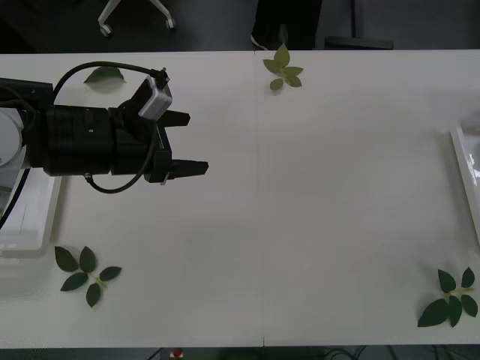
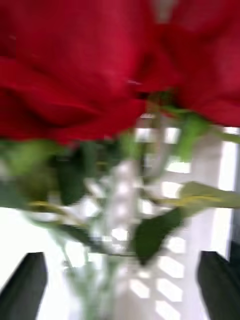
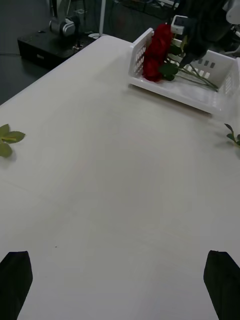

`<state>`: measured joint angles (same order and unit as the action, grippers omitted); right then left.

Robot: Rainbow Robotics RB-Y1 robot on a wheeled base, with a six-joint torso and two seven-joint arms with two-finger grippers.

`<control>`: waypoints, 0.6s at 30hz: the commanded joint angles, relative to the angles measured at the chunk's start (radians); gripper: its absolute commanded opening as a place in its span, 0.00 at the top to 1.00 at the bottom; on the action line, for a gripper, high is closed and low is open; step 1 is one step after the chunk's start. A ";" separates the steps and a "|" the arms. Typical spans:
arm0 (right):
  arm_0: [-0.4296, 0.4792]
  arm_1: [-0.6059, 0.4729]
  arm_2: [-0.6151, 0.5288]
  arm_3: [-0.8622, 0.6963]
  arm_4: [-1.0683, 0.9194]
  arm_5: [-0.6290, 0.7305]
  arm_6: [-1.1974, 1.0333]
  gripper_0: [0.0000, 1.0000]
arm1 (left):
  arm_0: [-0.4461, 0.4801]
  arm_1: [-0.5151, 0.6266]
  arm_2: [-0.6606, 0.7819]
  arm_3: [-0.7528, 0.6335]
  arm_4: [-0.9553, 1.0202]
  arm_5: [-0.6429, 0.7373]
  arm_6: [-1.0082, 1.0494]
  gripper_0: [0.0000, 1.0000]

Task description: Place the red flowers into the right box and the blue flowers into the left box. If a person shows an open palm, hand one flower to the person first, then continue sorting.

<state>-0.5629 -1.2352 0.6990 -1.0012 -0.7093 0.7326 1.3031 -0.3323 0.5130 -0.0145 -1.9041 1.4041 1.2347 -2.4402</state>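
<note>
Several red flowers [image 3: 156,47] lie in the right box [image 3: 200,100], blooms against its slotted wall, stems [image 3: 197,77] stretched along the bottom. My right gripper [image 2: 120,287] hangs open just above them, the red blooms [image 2: 75,75] and green stems close before it; my right arm [image 3: 202,25] stands over that box. My left gripper [image 1: 196,142] is open and holds nothing, above bare table beside the left box [image 1: 34,232]. The right box's rim [image 1: 461,165] shows at the table's right edge. The blue flowers are out of view. The person's dark legs [image 1: 289,22] stand behind the far edge, with the hand out of view.
Loose green leaf sprigs lie at the far middle [image 1: 282,67], the near left [image 1: 86,274] and the near right [image 1: 452,298]. A single leaf [image 1: 105,73] lies at the far left. A chair base [image 1: 135,15] stands on the floor beyond the table.
</note>
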 commanded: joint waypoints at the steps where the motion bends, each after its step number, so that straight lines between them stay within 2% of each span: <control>1: -0.014 -0.033 -0.039 -0.089 -0.093 0.014 0.079 0.08 | -0.001 0.013 0.010 -0.019 0.015 0.000 0.007 0.00; 4: -0.012 -0.046 -0.096 -0.134 -0.182 0.064 0.134 0.07 | -0.002 0.018 0.010 -0.018 0.019 0.002 0.013 0.00; 7: -0.012 -0.047 -0.213 -0.166 -0.300 0.154 0.245 0.07 | -0.010 0.032 0.011 -0.018 0.035 0.011 0.027 0.00; 9: -0.012 -0.047 -0.291 -0.183 -0.378 0.214 0.329 0.06 | -0.028 0.044 0.028 -0.018 0.041 0.063 0.064 0.00; 14: -0.012 -0.047 -0.391 -0.241 -0.516 0.291 0.501 0.05 | -0.071 0.075 0.097 -0.018 0.079 0.190 0.124 0.00; 18: -0.012 -0.047 -0.429 -0.295 -0.628 0.327 0.625 0.04 | -0.097 0.122 0.111 -0.018 0.090 0.221 0.118 0.00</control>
<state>-0.5628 -1.2389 0.2712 -1.2520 -1.2899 1.0494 1.8281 -0.3830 0.5762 0.0902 -1.9041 1.4784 1.4474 -2.3176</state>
